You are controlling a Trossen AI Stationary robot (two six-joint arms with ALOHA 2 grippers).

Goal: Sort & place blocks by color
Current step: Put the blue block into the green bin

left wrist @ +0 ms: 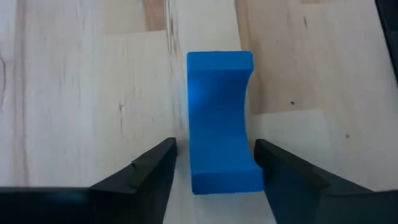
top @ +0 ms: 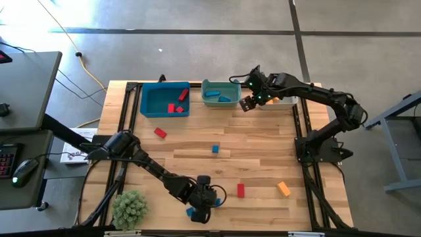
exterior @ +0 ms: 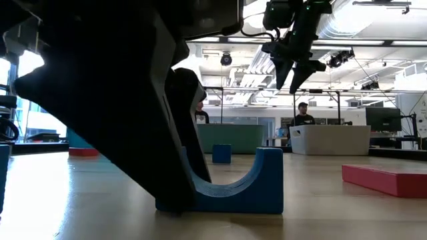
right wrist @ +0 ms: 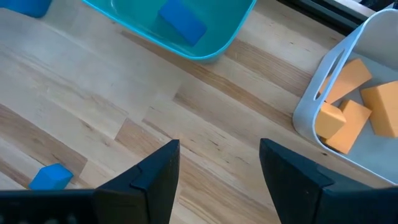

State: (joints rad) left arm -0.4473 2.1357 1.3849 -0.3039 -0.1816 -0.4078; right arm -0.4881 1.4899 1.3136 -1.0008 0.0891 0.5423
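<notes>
A blue arch-shaped block [left wrist: 219, 118] lies on the table near the front edge; it also shows in the low view [exterior: 233, 183] and the high view [top: 191, 212]. My left gripper [left wrist: 214, 149] is open, low over it, one finger on each side. My right gripper [right wrist: 217, 168] is open and empty, raised above the table between the teal bin [top: 220, 94] and the white-grey bin [right wrist: 323, 74]. Loose on the table are a red block [top: 160, 132], a small blue block [top: 215, 149], a red bar [top: 241, 190] and an orange block [top: 283, 188]. My left gripper has its fingers level with the blue arch block's two long sides, coming from above and pointing down. One finger [left wrist: 273, 168] stands right at the block's notched side [left wrist: 252, 163]; I cannot tell whether it touches. The other finger shows a gap. The block lies flat on the table.
The blue bin [top: 148, 105] at the back holds red blocks [top: 176, 105]. The teal bin holds blue blocks [right wrist: 181, 22]. The white-grey bin holds orange blocks [right wrist: 348, 106]. A green plant [top: 129, 209] stands at the front left corner. People show in the room behind.
</notes>
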